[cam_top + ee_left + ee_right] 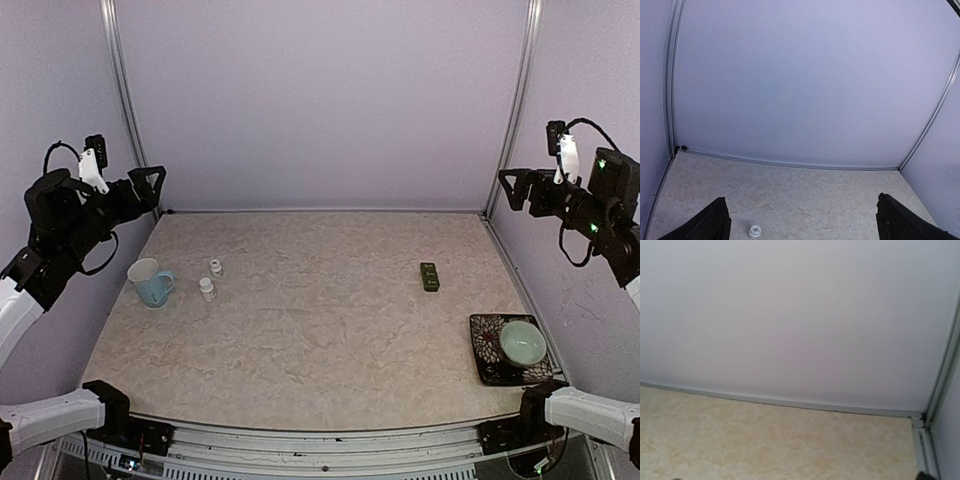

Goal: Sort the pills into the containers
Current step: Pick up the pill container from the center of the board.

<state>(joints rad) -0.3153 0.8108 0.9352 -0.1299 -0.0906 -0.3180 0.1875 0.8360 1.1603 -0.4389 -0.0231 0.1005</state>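
I had the left pincer [157, 190] and right pincer [512, 188] raised, wide open, empty. The pill-box [429, 276] lay on the table [320, 340], right of centre, well apart from two bottles [207, 289].

The table [320, 330] is beige with pale marble veining. At left are a light blue mug [150, 282] and two white bottles [207, 289] [216, 267]; at right is a dark green pill-box strip [429, 276]. At near right a pale green bowl [523, 342] sits on a black tray [487, 350] patterned with white lines.

The dark green pill-box strip [429, 276] lies flat, right of centre, pointing front-to-back. Two small white bottles [216, 267] [207, 289] stand upright, well apart from it, at left.
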